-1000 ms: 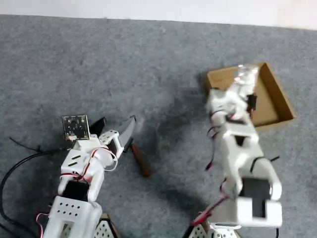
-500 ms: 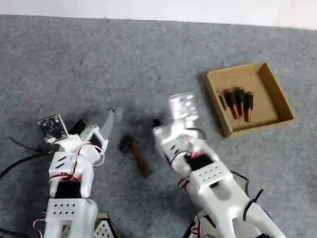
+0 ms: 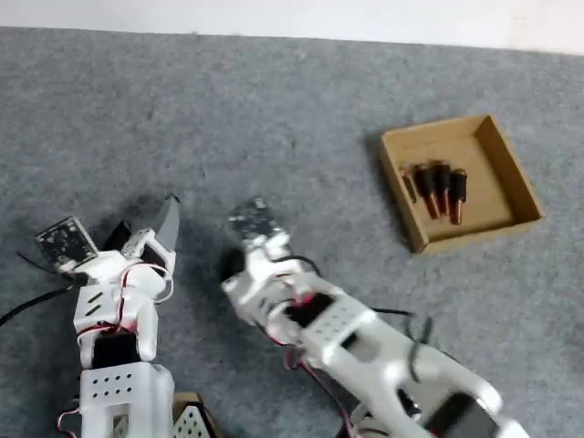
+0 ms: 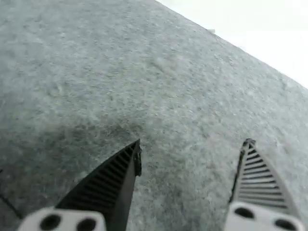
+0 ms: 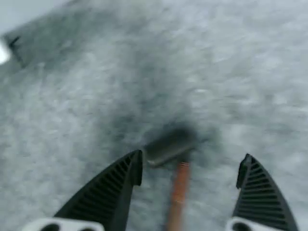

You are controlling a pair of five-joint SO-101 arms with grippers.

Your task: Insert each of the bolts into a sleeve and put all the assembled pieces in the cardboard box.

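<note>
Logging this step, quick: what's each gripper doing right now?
Left gripper: open, holding nothing.
Right gripper: open, empty, above the bolt.

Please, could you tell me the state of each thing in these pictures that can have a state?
Brown cardboard box: open on top, holding assembled pieces.
Black-and-copper assembled pieces: lying side by side inside the box.
Copper-coloured bolt: lying loose on the grey felt, not gripped.
Left gripper: open, empty.
Right gripper: open, above the bolt.
</note>
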